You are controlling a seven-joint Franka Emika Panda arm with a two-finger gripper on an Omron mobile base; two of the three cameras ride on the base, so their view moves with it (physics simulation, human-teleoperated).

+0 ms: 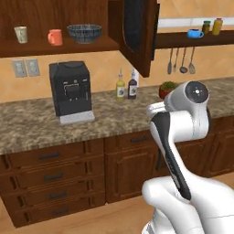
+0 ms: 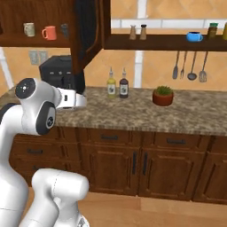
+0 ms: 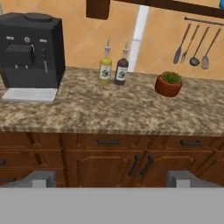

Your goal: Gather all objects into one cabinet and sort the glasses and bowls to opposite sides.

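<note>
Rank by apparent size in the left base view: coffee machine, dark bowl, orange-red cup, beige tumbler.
1. coffee machine
2. dark bowl
3. orange-red cup and beige tumbler: too alike to rank.

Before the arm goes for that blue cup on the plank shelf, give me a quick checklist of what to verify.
1. Gripper open and empty: ok.
2. Blue cup upright on the plank shelf, outside the cabinet: ok, needs moving.
3. Cabinet door open: ok.
4. Tumbler, orange-red cup and bowl inside on the cabinet shelf: ok.
5. Glasses and bowl on opposite sides: cannot tell, they stand close together.
6. Arm near the blue cup: not ok.
</note>
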